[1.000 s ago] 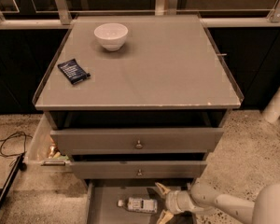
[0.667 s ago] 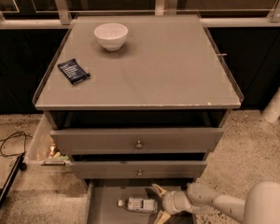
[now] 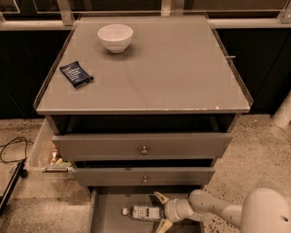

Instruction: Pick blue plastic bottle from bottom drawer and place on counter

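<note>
In the bottom drawer [image 3: 106, 218] the bottle [image 3: 139, 212] lies flat, cap to the left and long axis left-right, its base end just between the wide-spread fingers of the gripper [image 3: 159, 211] at its right.

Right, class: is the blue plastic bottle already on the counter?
No, the blue plastic bottle lies in the bottom drawer, with the hand at its base.

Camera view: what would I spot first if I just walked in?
Probably the gripper low down in the open bottom drawer, its fingers spread open around one end of the blue plastic bottle lying there. Up on the counter sit a white bowl and a dark snack packet.
</note>
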Robot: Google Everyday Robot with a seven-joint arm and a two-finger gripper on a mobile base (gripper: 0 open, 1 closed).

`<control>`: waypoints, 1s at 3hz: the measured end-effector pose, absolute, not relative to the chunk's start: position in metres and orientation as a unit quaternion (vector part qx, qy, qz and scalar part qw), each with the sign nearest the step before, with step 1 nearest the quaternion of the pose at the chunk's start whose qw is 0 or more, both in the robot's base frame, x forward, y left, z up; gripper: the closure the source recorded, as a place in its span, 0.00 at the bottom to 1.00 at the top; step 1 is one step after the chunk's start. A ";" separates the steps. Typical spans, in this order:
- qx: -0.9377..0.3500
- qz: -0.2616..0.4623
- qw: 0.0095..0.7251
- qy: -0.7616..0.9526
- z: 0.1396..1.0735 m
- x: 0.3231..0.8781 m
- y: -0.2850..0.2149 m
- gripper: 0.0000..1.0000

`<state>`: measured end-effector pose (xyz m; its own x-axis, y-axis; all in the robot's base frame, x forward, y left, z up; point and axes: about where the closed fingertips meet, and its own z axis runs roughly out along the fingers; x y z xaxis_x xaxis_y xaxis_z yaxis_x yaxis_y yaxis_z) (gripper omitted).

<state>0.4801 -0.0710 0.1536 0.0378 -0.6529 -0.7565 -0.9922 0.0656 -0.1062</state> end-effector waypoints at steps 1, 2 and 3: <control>-0.630 0.259 0.336 0.650 0.142 0.480 -0.067 0.00; -0.626 0.265 0.332 0.654 0.132 0.480 -0.064 0.00; -0.626 0.265 0.332 0.654 0.132 0.480 -0.064 0.19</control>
